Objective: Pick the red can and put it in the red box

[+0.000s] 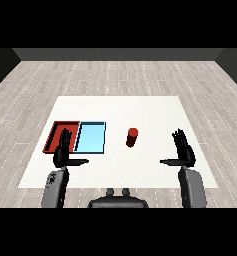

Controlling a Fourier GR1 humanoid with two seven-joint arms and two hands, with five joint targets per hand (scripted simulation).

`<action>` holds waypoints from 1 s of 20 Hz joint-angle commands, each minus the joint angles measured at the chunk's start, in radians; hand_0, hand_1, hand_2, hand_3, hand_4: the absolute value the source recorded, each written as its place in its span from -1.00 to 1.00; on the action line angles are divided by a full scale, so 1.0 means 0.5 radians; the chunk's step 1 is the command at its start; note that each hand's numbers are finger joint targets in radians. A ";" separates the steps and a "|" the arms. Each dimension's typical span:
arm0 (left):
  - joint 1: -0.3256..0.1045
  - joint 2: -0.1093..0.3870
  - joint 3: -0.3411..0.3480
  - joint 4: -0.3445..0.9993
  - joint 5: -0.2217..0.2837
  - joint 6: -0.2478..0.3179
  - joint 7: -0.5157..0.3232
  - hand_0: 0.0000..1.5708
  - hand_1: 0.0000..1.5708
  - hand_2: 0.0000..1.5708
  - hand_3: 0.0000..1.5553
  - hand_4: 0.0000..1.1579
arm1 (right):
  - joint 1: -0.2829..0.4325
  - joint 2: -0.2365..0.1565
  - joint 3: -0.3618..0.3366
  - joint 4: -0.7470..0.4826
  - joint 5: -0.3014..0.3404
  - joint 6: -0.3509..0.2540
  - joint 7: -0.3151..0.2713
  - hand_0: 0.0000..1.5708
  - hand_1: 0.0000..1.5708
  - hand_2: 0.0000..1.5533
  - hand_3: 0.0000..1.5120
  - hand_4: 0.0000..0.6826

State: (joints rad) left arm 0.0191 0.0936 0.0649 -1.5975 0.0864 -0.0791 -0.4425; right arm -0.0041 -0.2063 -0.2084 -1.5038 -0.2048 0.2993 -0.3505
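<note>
Between the two sets of raised fingers, nearer the right hand (184, 150) than the left hand (64, 149), a red can (132, 137) stands upright on the white desk (140, 107). It is well apart from both hands and nothing touches it. Both hands are held up with palms facing inward, fingers straight and slightly spread, thumbs pointing toward the middle; neither holds anything. Just beyond the left hand's fingertips lie two trays side by side: the red tray (54, 135) on the outer side, partly hidden behind those fingers, and the light blue tray (91, 137) on the side toward the can. The task has not yet begun in any visible way. Judging from this layout, the right hand looks best placed to reach the can, but it would then have to carry it across the blue tray to reach the red one, so releasing early could land the can in the wrong tray. A sideways approach could also tip the upright can, and the left hand hovering over the red tray could get in the way.
</note>
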 commanded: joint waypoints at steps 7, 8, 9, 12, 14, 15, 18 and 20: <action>0.031 -0.028 -0.006 0.070 -0.041 -0.056 -0.113 -1.00 -1.00 -1.00 -1.00 -1.00 | -0.166 0.019 -0.015 0.071 -0.062 0.025 0.156 -1.00 -1.00 -1.00 -1.00 -1.00; 0.067 -0.074 -0.051 0.046 -0.101 -0.006 -0.164 -1.00 -1.00 -1.00 -1.00 -1.00 | -0.143 0.081 0.032 0.047 0.002 -0.039 0.115 -1.00 -1.00 -1.00 -1.00 -1.00; -0.074 0.001 0.054 0.174 -0.035 -0.048 -0.140 -1.00 -1.00 -1.00 -1.00 -1.00 | -0.257 0.079 0.044 0.187 0.034 -0.052 0.092 -1.00 -1.00 -1.00 -1.00 -1.00; 0.140 0.006 0.028 -0.217 -0.006 -0.037 0.051 -1.00 -1.00 -1.00 -1.00 -1.00 | -0.191 0.046 0.001 0.258 -0.019 0.052 0.030 -1.00 -1.00 -1.00 -1.00 -1.00; 0.085 -0.061 -0.040 -0.019 -0.097 -0.016 -0.086 -1.00 -1.00 -1.00 -1.00 -1.00 | -0.304 0.096 0.047 0.245 -0.017 -0.036 0.153 -1.00 -1.00 -1.00 -1.00 -1.00; -0.102 -0.040 0.035 0.114 -0.025 -0.030 -0.075 -1.00 -1.00 -1.00 -1.00 -1.00 | -0.249 0.081 0.024 0.147 -0.056 -0.042 0.230 -1.00 -1.00 -1.00 -1.00 -1.00; 0.146 -0.109 -0.033 0.019 -0.098 -0.016 -0.241 -1.00 -1.00 -1.00 -1.00 -1.00 | -0.208 0.072 0.045 0.136 -0.058 0.023 0.198 -1.00 -1.00 -1.00 -1.00 -1.00; 0.174 -0.061 0.009 -0.042 -0.021 -0.080 -0.173 -1.00 -1.00 -1.00 -1.00 -1.00 | -0.408 0.087 0.028 0.255 -0.100 -0.032 0.267 -1.00 -1.00 -1.00 -1.00 -1.00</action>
State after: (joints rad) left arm 0.0597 0.0654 0.0664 -1.6120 0.0644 -0.0965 -0.4934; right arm -0.1516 -0.1595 -0.1858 -1.4011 -0.2248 0.2851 -0.2576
